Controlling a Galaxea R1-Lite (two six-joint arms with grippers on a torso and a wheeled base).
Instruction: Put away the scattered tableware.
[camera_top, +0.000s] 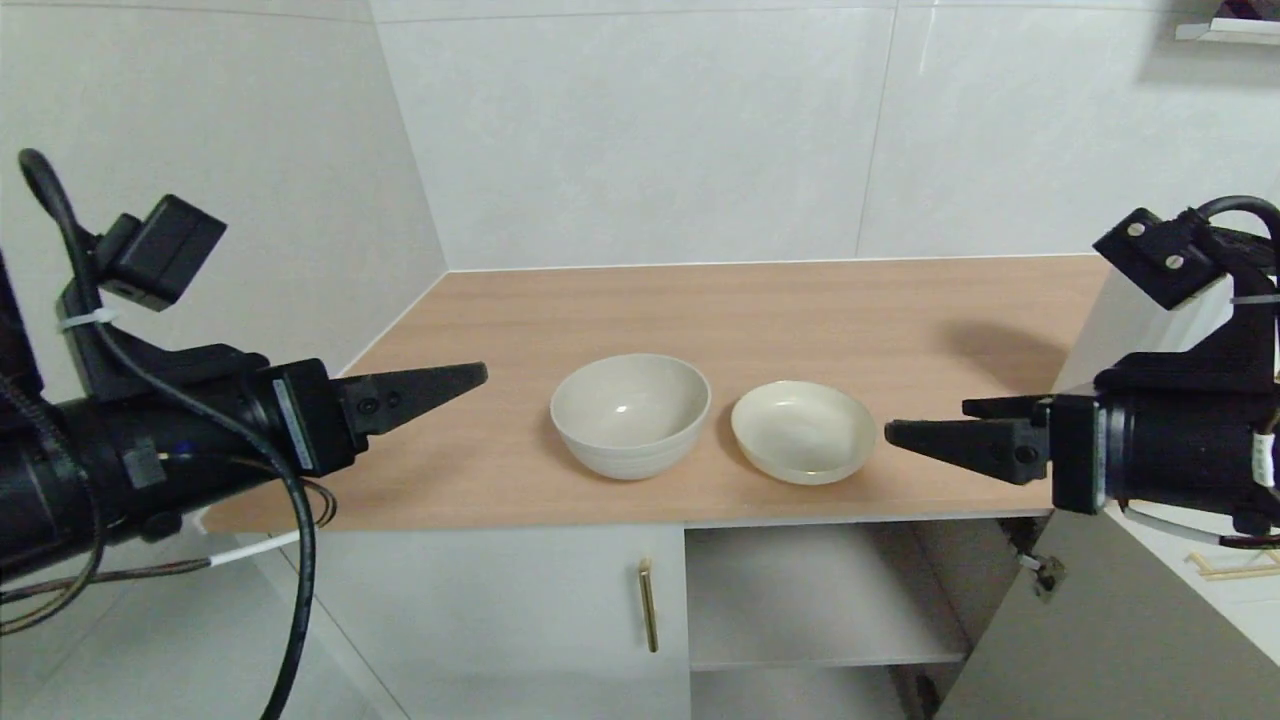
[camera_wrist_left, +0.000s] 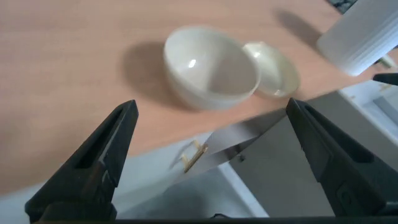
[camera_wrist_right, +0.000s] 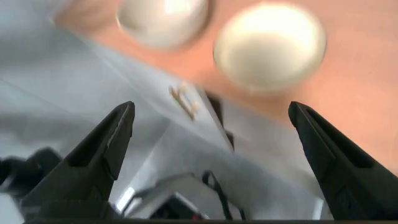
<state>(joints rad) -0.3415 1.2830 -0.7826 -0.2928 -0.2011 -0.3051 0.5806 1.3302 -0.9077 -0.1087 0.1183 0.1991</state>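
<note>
Two pale bowls stand side by side near the front edge of the wooden counter (camera_top: 800, 310): a deep bowl (camera_top: 630, 413) (camera_wrist_left: 211, 66) (camera_wrist_right: 163, 18) and, to its right, a shallow bowl (camera_top: 804, 430) (camera_wrist_left: 273, 67) (camera_wrist_right: 270, 45). My left gripper (camera_top: 470, 376) (camera_wrist_left: 211, 111) hovers open to the left of the deep bowl, holding nothing. To the right of the shallow bowl my right gripper (camera_top: 925, 425) (camera_wrist_right: 211, 111) hangs open at the counter's front edge, also with nothing in it.
Below the counter the right cabinet door (camera_top: 1100, 620) stands open, showing a white shelf (camera_top: 800, 600). The left door carries a gold handle (camera_top: 648, 605). Tiled walls close the back and left of the counter.
</note>
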